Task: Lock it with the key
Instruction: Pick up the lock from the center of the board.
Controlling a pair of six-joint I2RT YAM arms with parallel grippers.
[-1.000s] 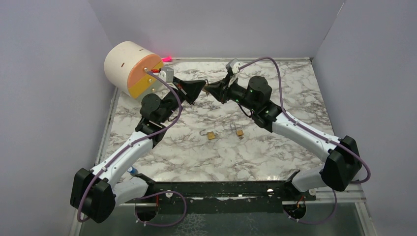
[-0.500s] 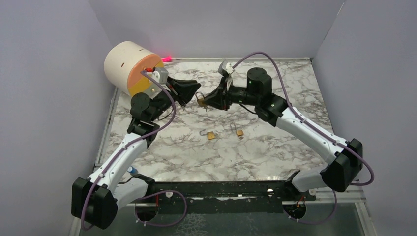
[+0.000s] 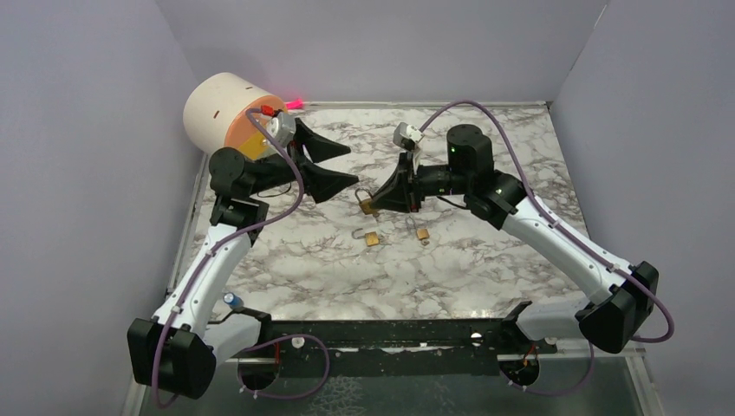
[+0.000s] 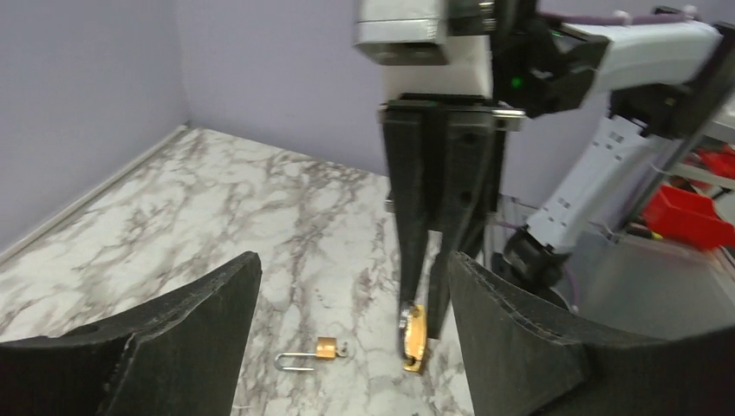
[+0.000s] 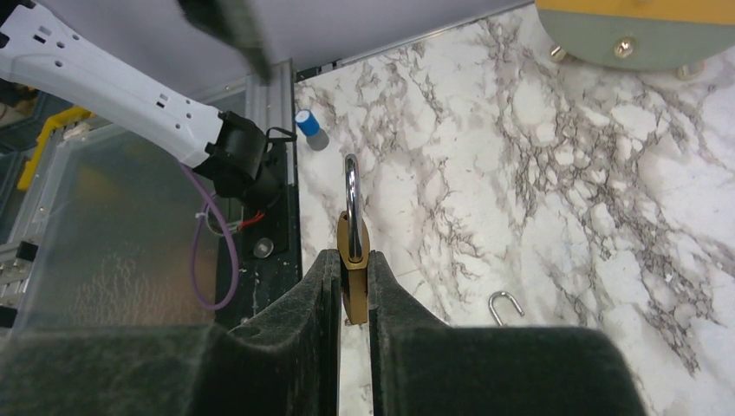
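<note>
Firmly pinched between the closed fingers of the right pincer [image 3: 376, 200]: a brass padlock [image 5: 351, 247], shackle poking out past the tips. Just opposite, left pincer [image 3: 352, 165] spread wide, gripping nothing. Below both, loose on the marble table [image 3: 485, 269]: two smaller padlocks [image 3: 371, 237].

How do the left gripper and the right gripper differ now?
The left gripper stands wide open; the right gripper is shut. The left gripper holds nothing; the right gripper pinches a brass padlock by its body. Both hang above the marble table, facing each other.
</note>
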